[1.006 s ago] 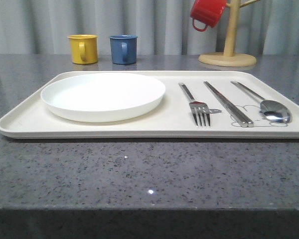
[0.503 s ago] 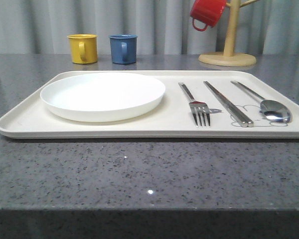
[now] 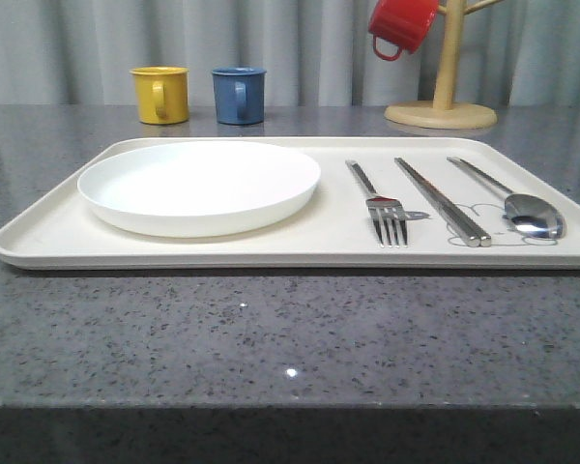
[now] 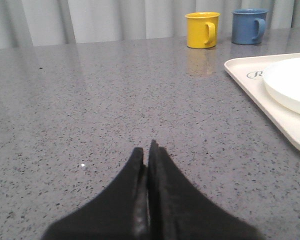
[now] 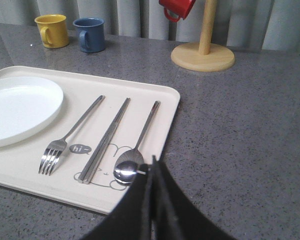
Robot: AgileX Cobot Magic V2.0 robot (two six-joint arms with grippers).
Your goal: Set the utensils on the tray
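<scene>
The left gripper (image 4: 149, 150) has its black fingers pressed together, tips meeting over bare grey countertop (image 4: 90, 115), with nothing between them. It sits off the tray's plate end, apart from the tray's edge. The right gripper (image 5: 153, 164) is likewise pressed closed and empty, its tips hanging just beside the bowl of the spoon (image 5: 135, 150), near the tray's front right corner.

The cream tray (image 3: 48, 227) lies flat on the countertop. On its right half the three utensils lie side by side, roughly parallel, apart from one another: the fork (image 3: 379, 206) nearest the plate, the chopsticks (image 3: 443, 201) in the middle, and the spoon at the outer side. The fork's tines and the spoon's bowl point toward the front edge. A round white plate (image 3: 200, 186) fills the tray's left half.

Behind the tray stand a yellow mug (image 3: 161, 94) and a blue mug (image 3: 239, 95), side by side. To the right, a red mug (image 3: 400, 24) hangs on a wooden mug tree (image 3: 442, 106).
</scene>
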